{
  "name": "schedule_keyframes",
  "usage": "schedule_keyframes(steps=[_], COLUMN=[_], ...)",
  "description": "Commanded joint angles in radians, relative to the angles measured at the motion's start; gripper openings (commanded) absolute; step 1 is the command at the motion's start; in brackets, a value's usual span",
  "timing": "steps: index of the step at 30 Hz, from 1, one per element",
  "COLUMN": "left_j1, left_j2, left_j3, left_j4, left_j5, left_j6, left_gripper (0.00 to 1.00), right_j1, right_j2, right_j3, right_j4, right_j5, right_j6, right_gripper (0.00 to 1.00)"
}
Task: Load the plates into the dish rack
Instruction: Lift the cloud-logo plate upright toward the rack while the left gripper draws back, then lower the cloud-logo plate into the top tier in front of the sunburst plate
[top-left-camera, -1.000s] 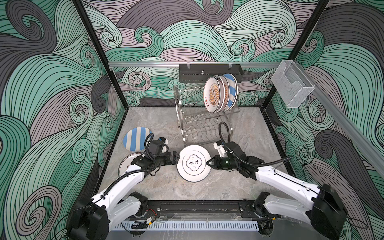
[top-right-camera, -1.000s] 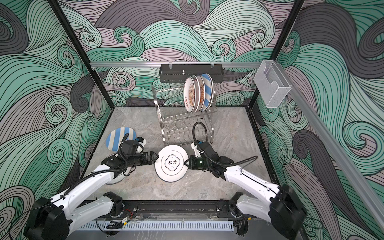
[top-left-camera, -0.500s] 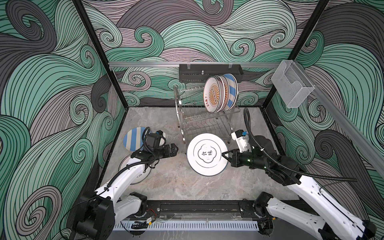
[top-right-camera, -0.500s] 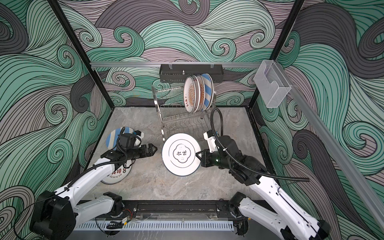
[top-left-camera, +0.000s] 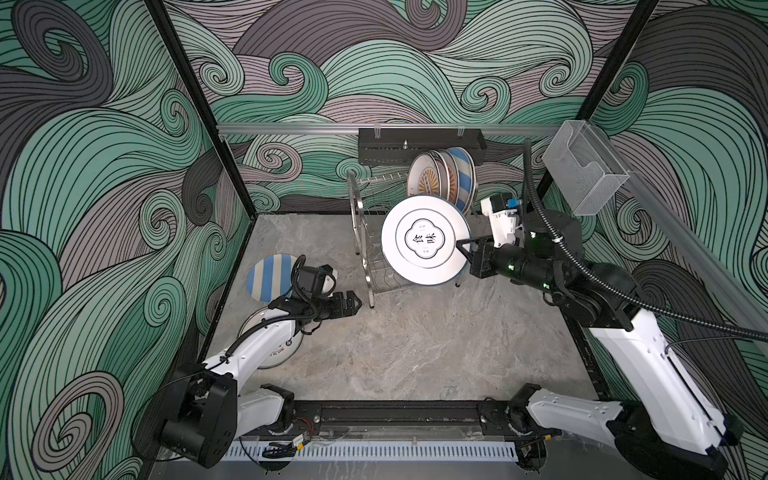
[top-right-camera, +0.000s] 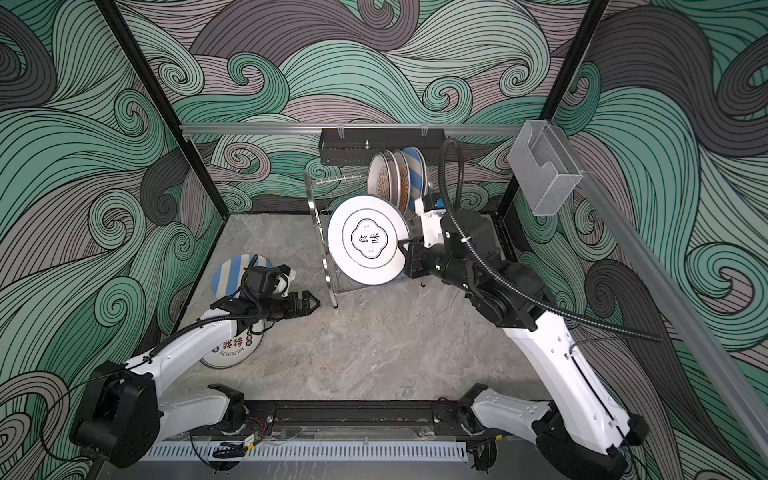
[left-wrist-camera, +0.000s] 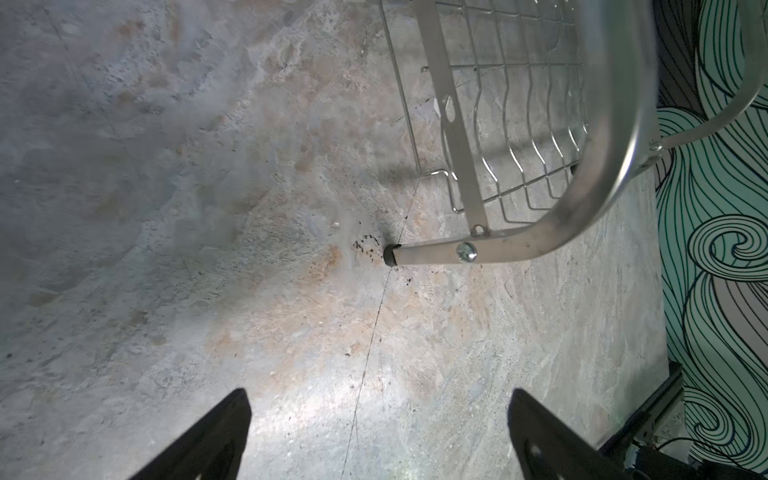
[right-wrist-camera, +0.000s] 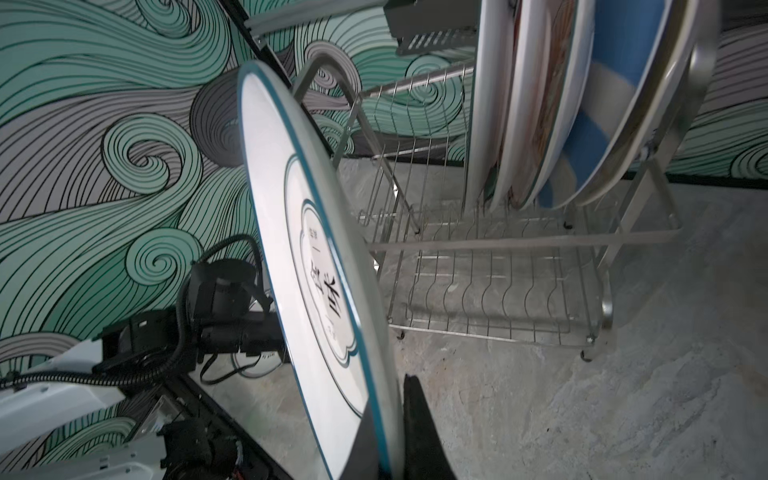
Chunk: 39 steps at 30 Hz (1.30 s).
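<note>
While the right pincer (top-left-camera: 462, 248) clamps the rim of the round white ceramic plate with black characters (top-left-camera: 424, 240), held tilted near the two-tier steel wire dish rack (top-left-camera: 365, 232) at the far edge of the worktop (top-left-camera: 415, 345), the right wrist view alone shows that grip edge-on. The left wrist view shows the left pincer (left-wrist-camera: 378, 395) wide, empty.

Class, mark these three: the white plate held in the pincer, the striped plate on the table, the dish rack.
held white plate (top-left-camera: 424, 239): a top view, centre emblem.
striped plate on the table (top-left-camera: 268, 277): a top view, striped face.
dish rack (left-wrist-camera: 507, 249): left wrist view, side leg.
</note>
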<state>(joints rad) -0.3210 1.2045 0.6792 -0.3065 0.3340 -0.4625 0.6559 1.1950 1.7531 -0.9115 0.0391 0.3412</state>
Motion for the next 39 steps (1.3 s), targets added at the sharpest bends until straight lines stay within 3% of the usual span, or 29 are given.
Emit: schedule_keyframes(steps=[1, 8, 16, 21, 27, 39], left_j1=[0.006, 0.007, 0.008, 0.008, 0.007, 0.008], left_j2=[-0.022, -0.086, -0.153, -0.174, -0.182, -0.187], left_j3=[0.021, -0.012, -0.019, -0.037, -0.044, -0.059], left_j4=[0.013, -0.048, -0.087, -0.091, -0.088, -0.076], left_j5=[0.032, 0.006, 0.001, 0.005, 0.010, 0.016], left_j6=[0.007, -0.010, -0.017, -0.019, -0.016, -0.017], left_gripper=[0.99, 0.99, 0.99, 0.99, 0.99, 0.99], right_j1=[-0.005, 0.020, 0.149, 0.191, 0.189, 0.188], right_j2=[0.084, 0.258, 0.526, 0.636, 0.664, 0.685], right_j3=[0.131, 0.386, 0.711, 0.813, 0.809, 0.716], right_j4=[-0.012, -0.011, -0.012, -0.014, 0.017, 0.051], right_j5=[0.143, 0.313, 0.672, 0.853, 0.957, 0.978], right_j6=[-0.056, -0.090, -0.221, -0.262, -0.260, -0.194], right_gripper=[0.00, 0.00, 0.00, 0.00, 0.00, 0.00])
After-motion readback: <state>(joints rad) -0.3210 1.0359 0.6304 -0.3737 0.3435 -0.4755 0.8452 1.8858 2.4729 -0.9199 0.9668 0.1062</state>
